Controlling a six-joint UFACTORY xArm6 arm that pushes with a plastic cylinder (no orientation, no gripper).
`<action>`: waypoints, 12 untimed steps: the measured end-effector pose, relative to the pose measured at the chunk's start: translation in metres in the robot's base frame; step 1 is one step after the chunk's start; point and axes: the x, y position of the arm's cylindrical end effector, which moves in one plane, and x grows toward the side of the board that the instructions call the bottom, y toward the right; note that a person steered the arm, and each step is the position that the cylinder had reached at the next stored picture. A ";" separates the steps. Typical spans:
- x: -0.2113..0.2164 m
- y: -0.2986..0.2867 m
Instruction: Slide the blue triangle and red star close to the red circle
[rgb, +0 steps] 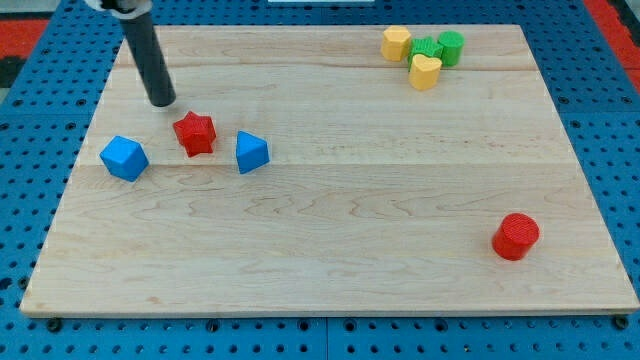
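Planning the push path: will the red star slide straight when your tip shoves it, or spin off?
The red star sits low and flat, so tipping looks unlikely. Its points may make it rotate if my tip hits off-centre. The wooden board looks smooth, so it should probably slide easily.

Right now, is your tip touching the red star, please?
Apart. The camera view shows bare wood between my tip and the red star, which lies toward the view's lower right.
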 end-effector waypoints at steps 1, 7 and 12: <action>-0.002 -0.014; -0.071 -0.092; 0.064 0.029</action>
